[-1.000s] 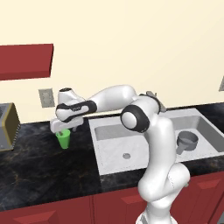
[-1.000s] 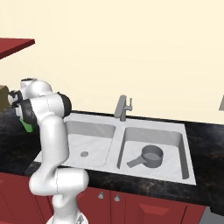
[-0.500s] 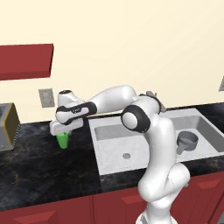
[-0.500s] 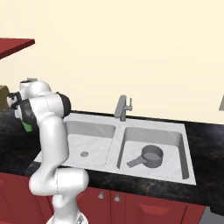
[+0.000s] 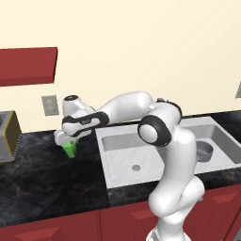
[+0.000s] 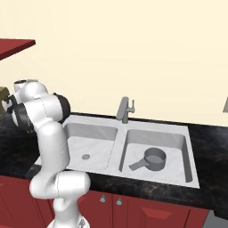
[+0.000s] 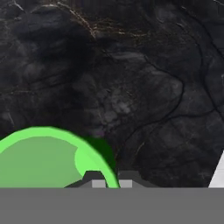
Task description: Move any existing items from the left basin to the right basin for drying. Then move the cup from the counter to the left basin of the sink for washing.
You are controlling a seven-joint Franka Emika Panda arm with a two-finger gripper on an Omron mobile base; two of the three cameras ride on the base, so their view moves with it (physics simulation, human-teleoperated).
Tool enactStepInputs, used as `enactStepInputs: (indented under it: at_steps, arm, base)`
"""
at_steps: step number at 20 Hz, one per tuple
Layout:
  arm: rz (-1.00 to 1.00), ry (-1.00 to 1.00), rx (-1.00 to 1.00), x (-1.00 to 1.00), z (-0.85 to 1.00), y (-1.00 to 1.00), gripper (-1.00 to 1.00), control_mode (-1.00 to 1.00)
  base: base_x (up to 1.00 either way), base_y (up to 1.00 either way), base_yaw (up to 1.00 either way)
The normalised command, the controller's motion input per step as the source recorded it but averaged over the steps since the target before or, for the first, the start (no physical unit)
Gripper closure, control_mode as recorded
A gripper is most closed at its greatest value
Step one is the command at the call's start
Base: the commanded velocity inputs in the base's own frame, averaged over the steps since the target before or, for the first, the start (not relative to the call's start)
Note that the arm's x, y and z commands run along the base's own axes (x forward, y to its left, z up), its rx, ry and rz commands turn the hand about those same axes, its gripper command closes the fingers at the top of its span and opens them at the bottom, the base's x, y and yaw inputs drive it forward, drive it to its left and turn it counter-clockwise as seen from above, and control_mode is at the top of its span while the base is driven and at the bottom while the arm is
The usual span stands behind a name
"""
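The green cup [image 5: 70, 149] hangs tilted in my gripper just off the black counter [image 5: 42, 183], left of the sink. My gripper [image 5: 68, 140] comes down on it from above and is shut on its rim. In the hand view the cup [image 7: 39, 162] lies at the lower left, and its rim wall runs between the two fingertips of my gripper [image 7: 112, 181]. The grey pan [image 6: 154, 157] lies in the right basin [image 6: 178, 147] with its handle pointing to the front left. The left basin [image 6: 89, 142] holds nothing but its drain.
A grey faucet [image 6: 124, 110] stands at the middle of the sink's back edge. A boxy appliance [image 5: 7, 136] sits on the counter at the far left. A red wall cabinet [image 5: 28, 63] hangs above it, and an outlet [image 5: 49, 104] is on the wall behind the cup.
The hand has sunk a little onto the cup and the jaws have closed from wide open onto its rim. The cup has tilted and risen a little, and the pan has not moved.
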Motion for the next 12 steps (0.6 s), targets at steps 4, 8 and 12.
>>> enactStepInputs:
  at_steps: [4, 8, 12]
  arm:
    - [0.00, -0.07, 0.00, -0.02, 0.42, -0.38, 1.00, -1.00]
    - [0.00, -0.01, 0.00, 0.00, 0.35, -0.52, 1.00, -1.00]
    - [0.00, -0.01, 0.02, 0.00, 0.22, -0.61, 1.00, -1.00]
  base:
    - [0.00, 0.00, 0.00]
    - [0.00, 0.00, 0.00]
    - [0.00, 0.00, 0.00]
